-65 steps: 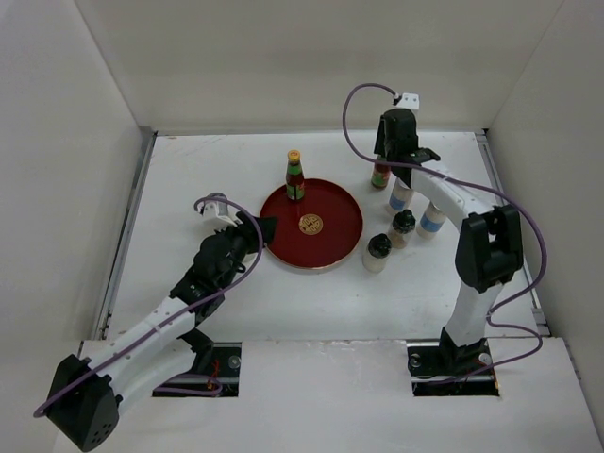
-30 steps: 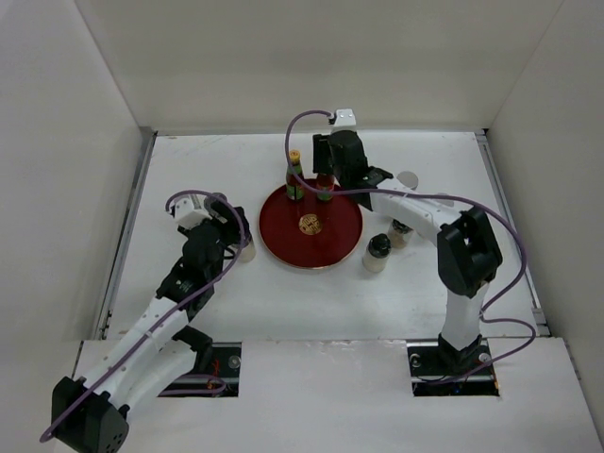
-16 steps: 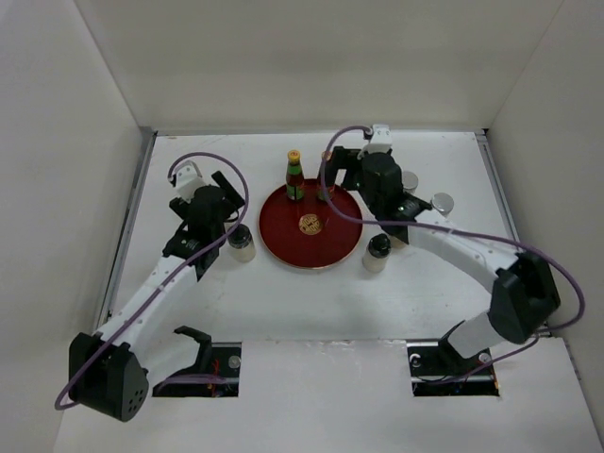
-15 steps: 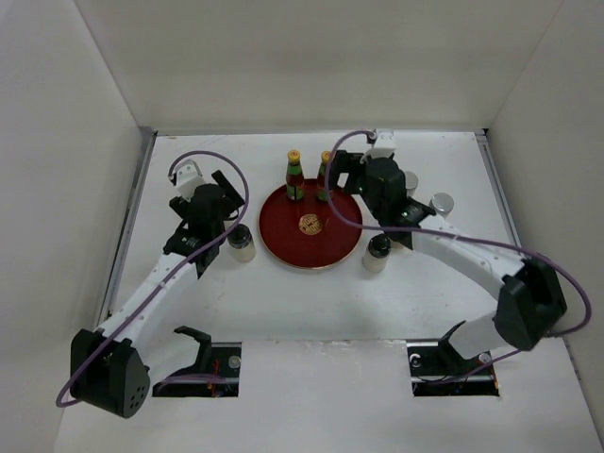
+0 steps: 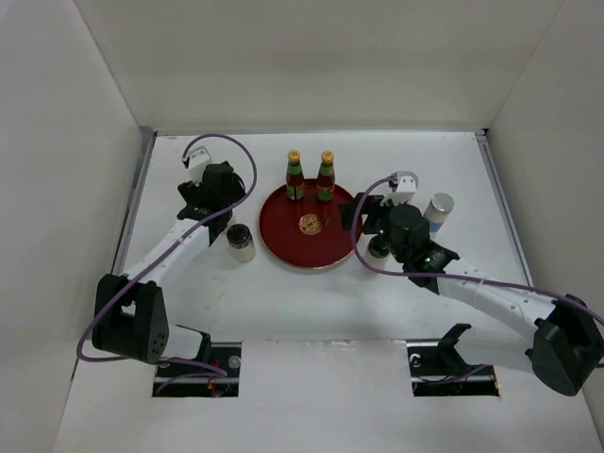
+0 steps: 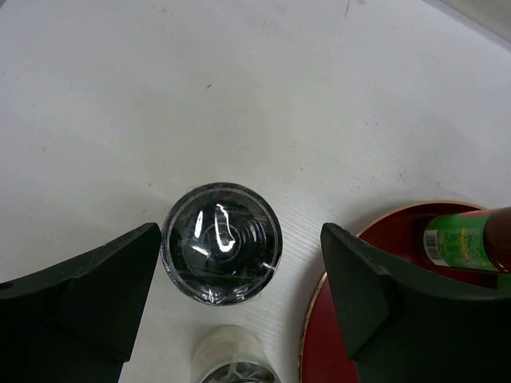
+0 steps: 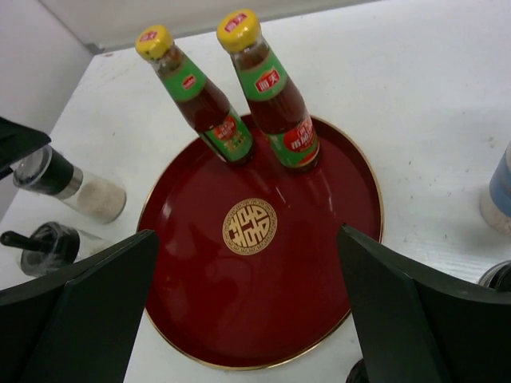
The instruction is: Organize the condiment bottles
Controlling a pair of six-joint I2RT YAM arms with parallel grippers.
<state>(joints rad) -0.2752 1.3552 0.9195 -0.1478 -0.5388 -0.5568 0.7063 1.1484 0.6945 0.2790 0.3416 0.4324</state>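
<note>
Two slim red bottles (image 5: 294, 176) (image 5: 327, 176) with green necks and yellow caps stand side by side at the back of the round red tray (image 5: 332, 247); the right wrist view shows both (image 7: 209, 100) (image 7: 277, 100). My right gripper (image 7: 247, 239) is open at the tray's right edge and holds nothing. My left gripper (image 6: 241, 249) is open, straddling a dark-lidded jar (image 6: 221, 243) that sits close to its left finger. A second jar (image 5: 241, 243) stands just nearer. A white shaker (image 5: 437, 209) and another dark-lidded jar (image 5: 379, 247) stand right of the tray.
The tray's gold rim (image 6: 313, 319) runs just right of the left gripper's right finger. Seen from the right wrist, two jars (image 7: 68, 187) (image 7: 48, 243) stand left of the tray and the shaker (image 7: 499, 191) to its right. White walls enclose the table.
The right gripper has let go of the second red bottle on the tray and drawn back toward the near right. The left gripper has moved back over a jar left of the tray.
</note>
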